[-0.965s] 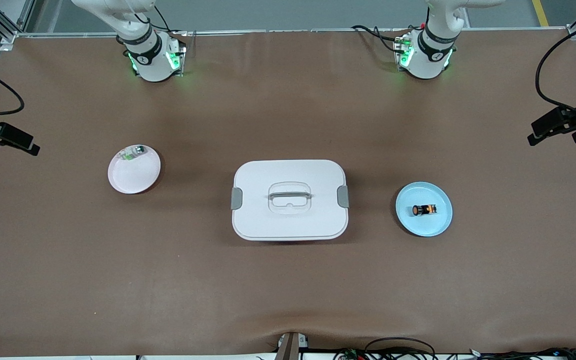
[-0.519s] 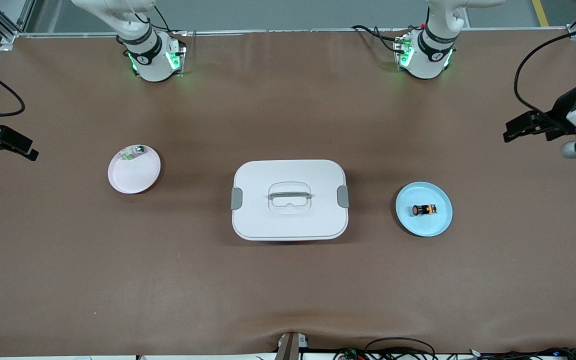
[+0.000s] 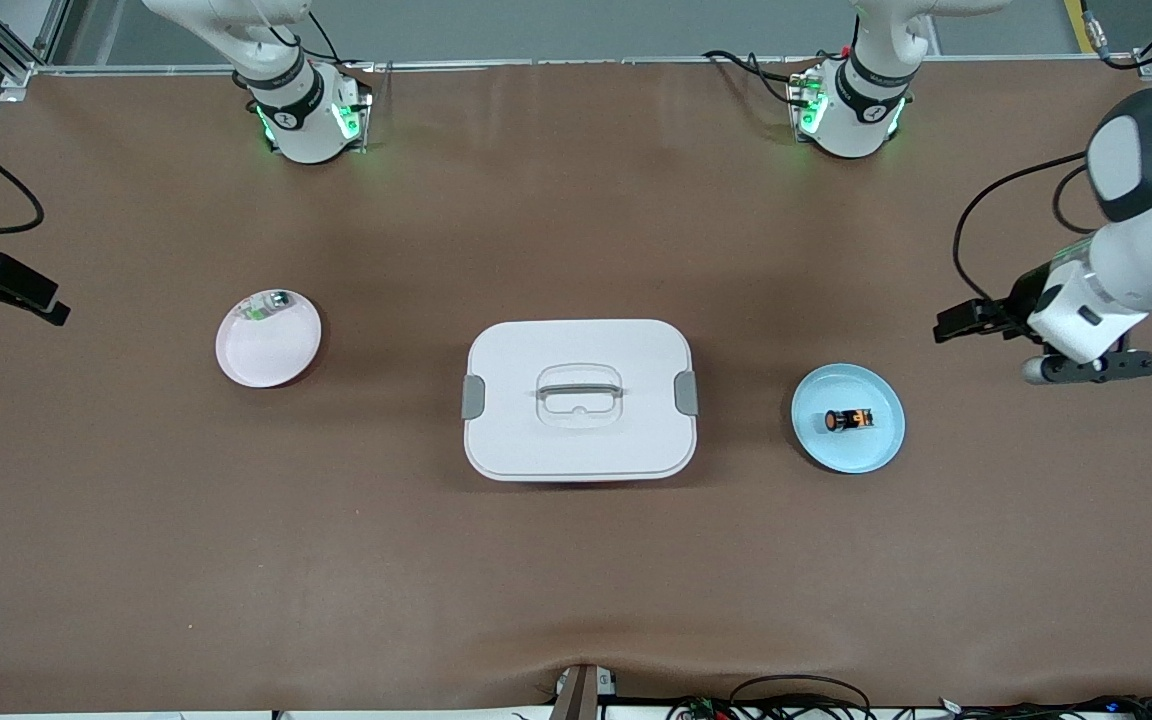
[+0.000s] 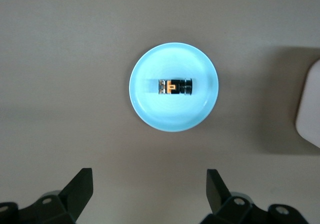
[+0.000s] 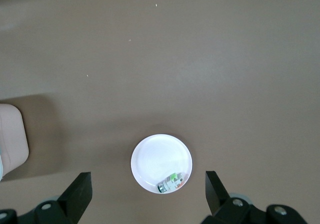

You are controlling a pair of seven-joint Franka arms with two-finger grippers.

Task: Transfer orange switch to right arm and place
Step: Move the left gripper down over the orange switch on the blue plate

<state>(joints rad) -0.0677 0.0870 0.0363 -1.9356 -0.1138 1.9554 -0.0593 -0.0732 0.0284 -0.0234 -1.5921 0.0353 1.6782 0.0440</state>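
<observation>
1. The brown table covering (image 3: 576, 580) looked matt and slightly rippled, like paper or thin cloth.
2. The round light-blue plate (image 3: 876, 447) had a smooth, softly glossy finish, seemingly plastic.
3. The tiny black cylindrical orange switch (image 3: 848, 420) looked like hard, shiny plastic.
4. The white rectangular lidded box (image 3: 576, 440) appeared to be smooth matt plastic, with grey clips.
5. The round pale pink plate (image 3: 266, 362) looked smooth and faintly glossy.
</observation>
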